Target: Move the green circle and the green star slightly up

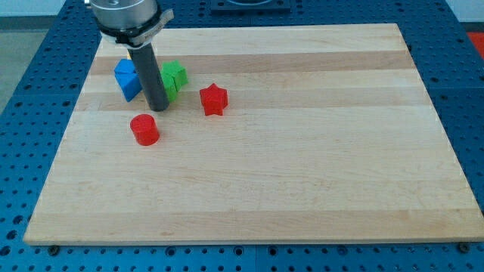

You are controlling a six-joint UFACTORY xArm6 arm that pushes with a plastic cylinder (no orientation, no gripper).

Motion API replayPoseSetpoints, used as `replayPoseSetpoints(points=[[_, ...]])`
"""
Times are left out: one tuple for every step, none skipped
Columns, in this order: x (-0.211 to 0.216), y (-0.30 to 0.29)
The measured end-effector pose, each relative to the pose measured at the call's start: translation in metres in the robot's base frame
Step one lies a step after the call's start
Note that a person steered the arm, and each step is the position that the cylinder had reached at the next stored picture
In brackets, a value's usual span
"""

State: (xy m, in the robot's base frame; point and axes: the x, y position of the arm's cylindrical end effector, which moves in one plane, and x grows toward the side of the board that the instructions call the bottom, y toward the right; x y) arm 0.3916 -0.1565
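My tip [156,108] rests on the wooden board [302,151] near the view's upper left. Green block pieces [175,78] sit right behind the rod, partly hidden by it; I cannot tell the green circle from the green star. A blue block [127,78] lies just to the left of the rod, touching or nearly touching the green pieces behind it. My tip is just below the green blocks and looks to be in contact with them.
A red star [214,99] lies to the right of my tip. A red cylinder [144,129] lies just below my tip. The board rests on a blue perforated table [30,113].
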Motion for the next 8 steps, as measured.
replayPoseSetpoints(points=[[-0.005, 0.0], [-0.012, 0.0], [-0.007, -0.007], [-0.004, -0.018], [-0.005, -0.019], [-0.014, -0.018], [-0.032, -0.014], [-0.049, 0.001]])
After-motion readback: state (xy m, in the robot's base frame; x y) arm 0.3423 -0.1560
